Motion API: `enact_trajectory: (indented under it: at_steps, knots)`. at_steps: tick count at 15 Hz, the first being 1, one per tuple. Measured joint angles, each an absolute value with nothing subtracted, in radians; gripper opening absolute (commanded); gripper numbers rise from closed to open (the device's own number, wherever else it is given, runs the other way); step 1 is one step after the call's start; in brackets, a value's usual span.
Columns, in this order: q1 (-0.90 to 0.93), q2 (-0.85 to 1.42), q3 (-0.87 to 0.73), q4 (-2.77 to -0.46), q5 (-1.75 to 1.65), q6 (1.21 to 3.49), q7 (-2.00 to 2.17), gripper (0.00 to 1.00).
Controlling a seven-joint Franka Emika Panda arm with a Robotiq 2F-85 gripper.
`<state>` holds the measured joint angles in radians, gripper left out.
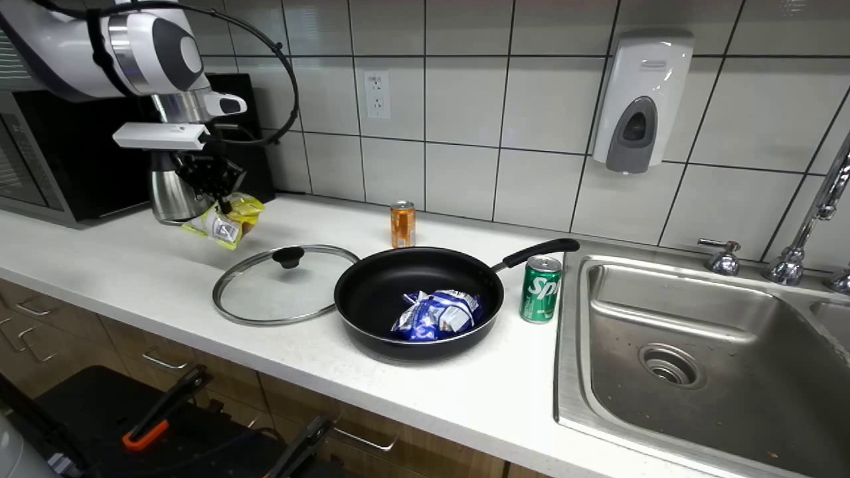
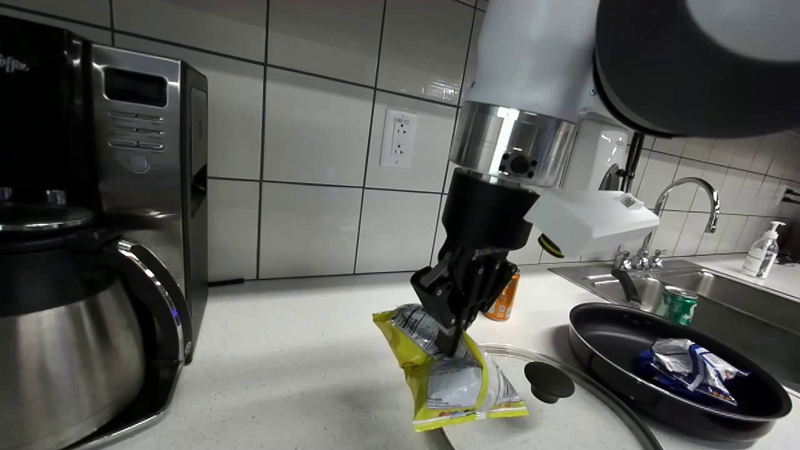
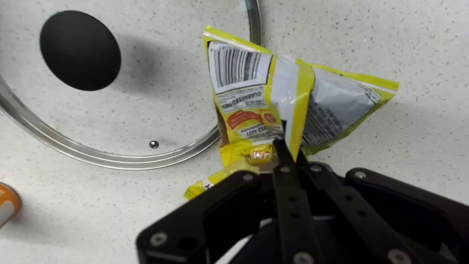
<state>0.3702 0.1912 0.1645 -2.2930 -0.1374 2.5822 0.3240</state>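
We see the gripper (image 3: 290, 149) closed firmly on a yellow snack bag (image 2: 459, 382), pinching a fold near its middle so that the packet flares out to either side. In the wrist view a barcode (image 3: 240, 66) shows on the bag, which overlaps the rim of a glass lid (image 1: 285, 289) in our line of sight. In both exterior views the bag seems to hang just above the worktop (image 1: 451, 393), though we cannot tell how much gap lies under its lowest corner. The lid rests with its black knob (image 1: 288, 256) upward, right beside a black frying pan (image 1: 378, 285). Inside the pan we find a crumpled blue packet (image 1: 441, 317). An orange can (image 1: 403, 227) stands upright behind the pan, and a green can (image 1: 541, 293) stands between the pan and the sink (image 1: 570, 352). In an exterior view we also see a coffee maker (image 2: 139, 172) with a steel carafe (image 2: 75, 362).
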Motion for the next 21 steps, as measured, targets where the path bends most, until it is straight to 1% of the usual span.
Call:
enact_trajectory:
  at_steps: [6,14,21]
  knots:
    - [0.309,0.11,0.163,-2.333,-0.108,2.483,0.313,0.0]
    - [0.217,-0.019,0.141,-2.462,-0.021,2.477,0.251,0.0]
    - [0.14,-0.125,0.086,-2.578,-0.012,2.501,0.251,0.0]
